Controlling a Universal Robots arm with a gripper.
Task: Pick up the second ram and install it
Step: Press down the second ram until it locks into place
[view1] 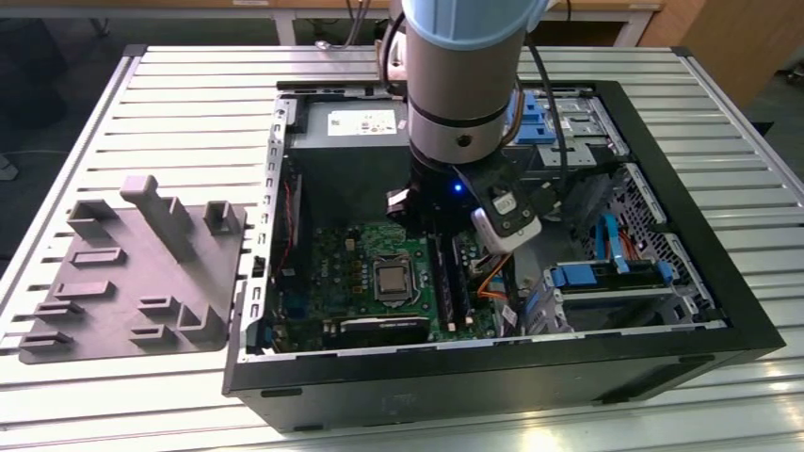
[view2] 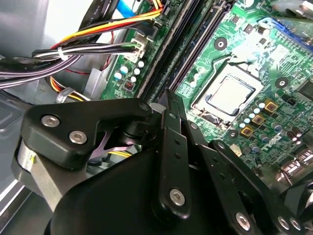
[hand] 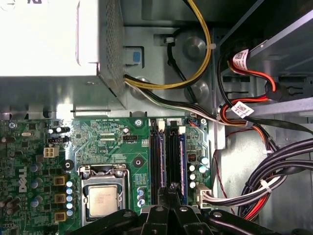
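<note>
Zero gap in the pincer [hand: 171, 188], it's clenched right over the memory slots [hand: 165, 156], which sit at 3 o'clock from the CPU [view1: 393, 281] in the exterior view. Second ram: can't tell it apart from those dark slots.

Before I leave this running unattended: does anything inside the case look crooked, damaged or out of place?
Nothing stands out. The gripper sits over the black memory slots beside the processor, the green board looks intact, and the cables lie off to one side. The grey tray rests flat beside the computer case.
</note>
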